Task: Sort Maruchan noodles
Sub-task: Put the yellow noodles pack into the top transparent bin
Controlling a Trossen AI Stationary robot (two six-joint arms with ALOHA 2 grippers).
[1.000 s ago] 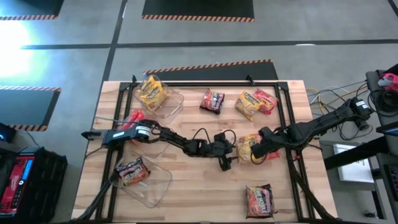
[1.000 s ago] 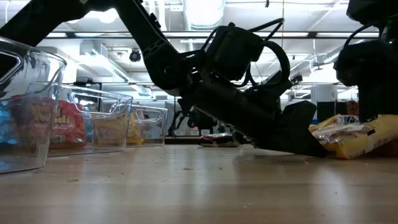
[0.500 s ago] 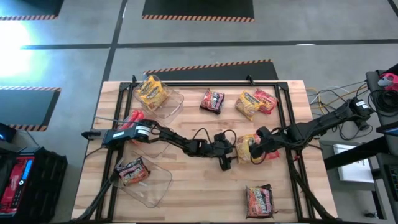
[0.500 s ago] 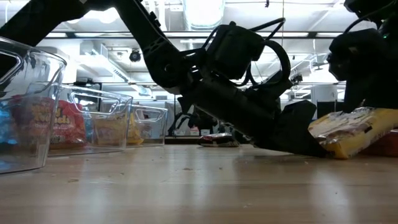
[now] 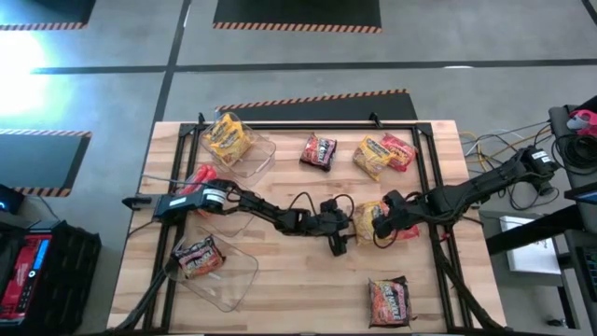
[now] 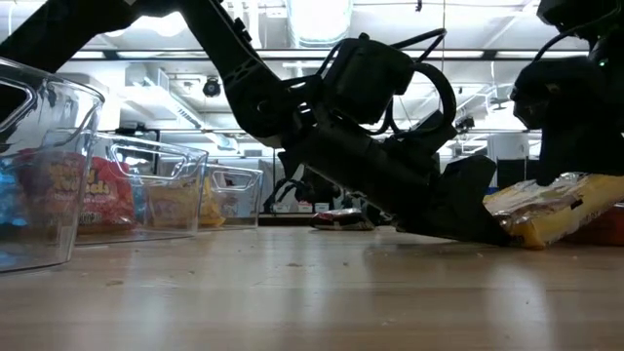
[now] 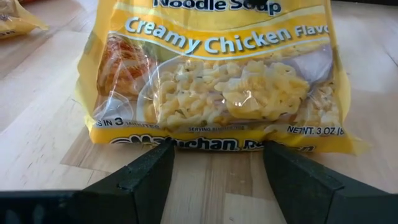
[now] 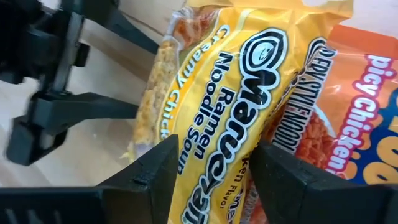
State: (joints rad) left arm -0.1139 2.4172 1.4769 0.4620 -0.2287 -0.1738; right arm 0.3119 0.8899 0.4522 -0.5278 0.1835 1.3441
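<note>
A yellow crinkly plastic Creamy Chicken ramen packet point(image 7: 217, 81) lies tilted, one edge on the pale wooden desk point(image 7: 37, 124), its near edge just past the left gripper point(image 7: 217, 168), whose two dark jaws stand apart on either side.

Left pincer point(image 5: 347, 227) blocks yellow packet point(image 5: 366, 220); bare table point(image 5: 298, 275) alongside.

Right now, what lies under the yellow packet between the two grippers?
An orange packet lies partly under the yellow packet, which the right gripper straddles. How far the orange one extends underneath is covered.
</note>
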